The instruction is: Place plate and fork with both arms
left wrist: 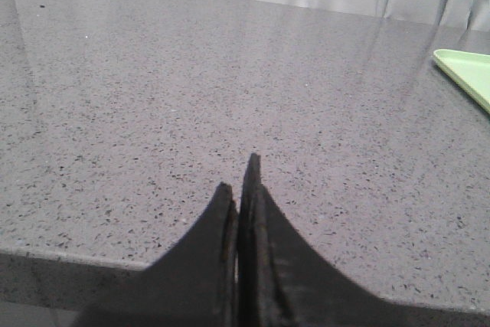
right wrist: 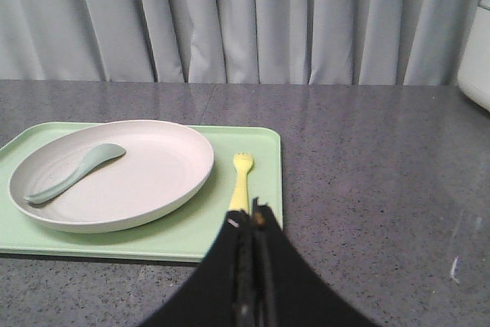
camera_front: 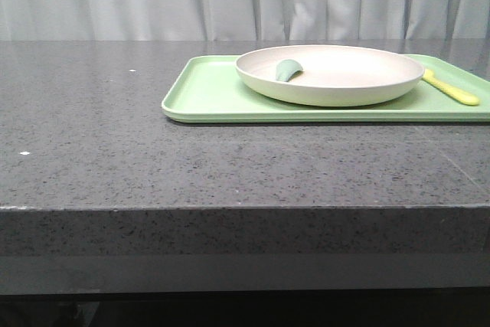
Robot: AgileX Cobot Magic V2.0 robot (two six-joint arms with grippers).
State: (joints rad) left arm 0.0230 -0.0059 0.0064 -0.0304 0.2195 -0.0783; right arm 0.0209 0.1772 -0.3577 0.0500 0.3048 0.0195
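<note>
The cream-white plate (camera_front: 329,74) sits on the light-green tray (camera_front: 207,93) at the right of the table. The pale-yellow fork (camera_front: 452,91) lies on the tray to the plate's right. In the right wrist view the plate (right wrist: 115,189) and fork (right wrist: 241,178) lie ahead of my right gripper (right wrist: 253,216), which is shut and empty; its tips hide the handle's end. My left gripper (left wrist: 241,178) is shut and empty over bare table near the front edge, with a tray corner (left wrist: 467,70) far off. Neither gripper shows in the front view.
A small sage-green utensil (camera_front: 288,70) lies inside the plate, also seen in the right wrist view (right wrist: 73,174). A white rounded object (right wrist: 478,51) stands at the far right edge. Grey curtains hang behind the speckled stone table (camera_front: 92,112).
</note>
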